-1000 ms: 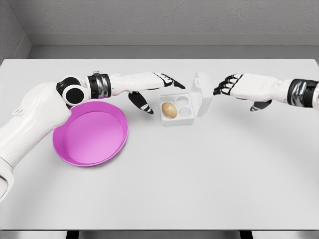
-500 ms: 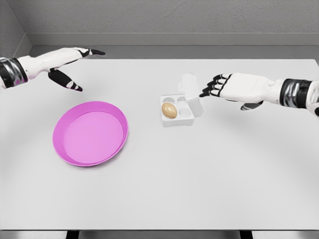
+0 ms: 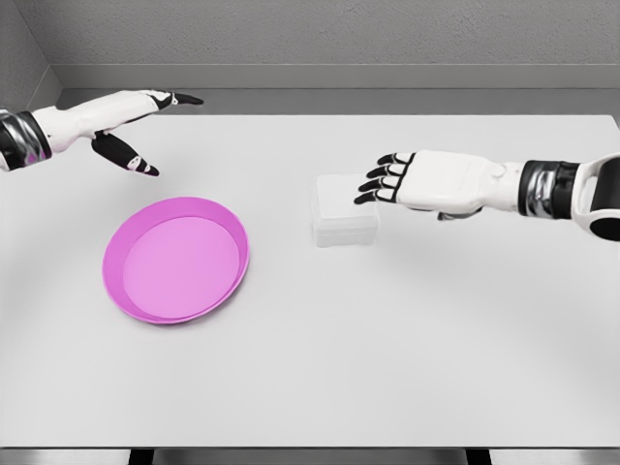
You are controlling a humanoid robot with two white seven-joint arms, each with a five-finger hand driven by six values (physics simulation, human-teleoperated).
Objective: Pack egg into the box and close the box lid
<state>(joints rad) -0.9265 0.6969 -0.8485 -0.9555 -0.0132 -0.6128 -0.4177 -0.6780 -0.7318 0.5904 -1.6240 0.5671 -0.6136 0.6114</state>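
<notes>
A single view is given, taken from the robot's head and aimed forward and downward across the white table [image 3: 387, 349]. The whole tabletop is taken in, its near edge running along the bottom of the frame and its far edge met by a grey wall [image 3: 329, 34] at the top. The scene is seen from moderate range, both arms entering from the sides. No second view is provided, so nothing is shared.

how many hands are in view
2. The left hand hovers at the table's far left, above the pink plate. The right hand reaches to the closed box at centre.
</notes>
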